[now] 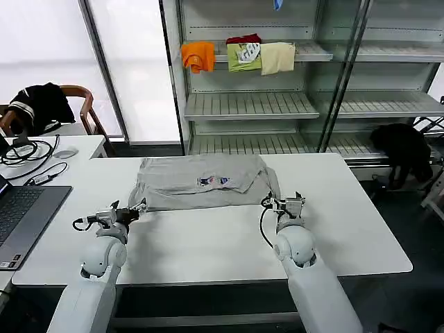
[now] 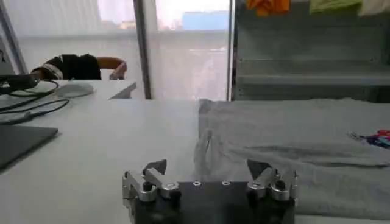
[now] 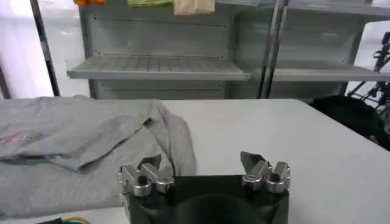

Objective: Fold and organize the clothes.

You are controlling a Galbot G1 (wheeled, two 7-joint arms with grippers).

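A light grey short-sleeved cotton T-shirt (image 1: 201,182) with a small multicolour chest print was seen lying partly folded and rumpled at the far middle of the white rectangular table (image 1: 361,229). The left gripper (image 1: 135,208) and right gripper (image 1: 283,203) were held wide open and empty at its near corners. Bare tabletop was noted toward the near edge.

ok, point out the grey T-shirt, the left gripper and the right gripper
grey T-shirt (image 1: 201,182): head view, chest print.
left gripper (image 2: 207,171): left wrist view, gap between open fingertips.
right gripper (image 3: 201,162): right wrist view, gap between open fingertips.
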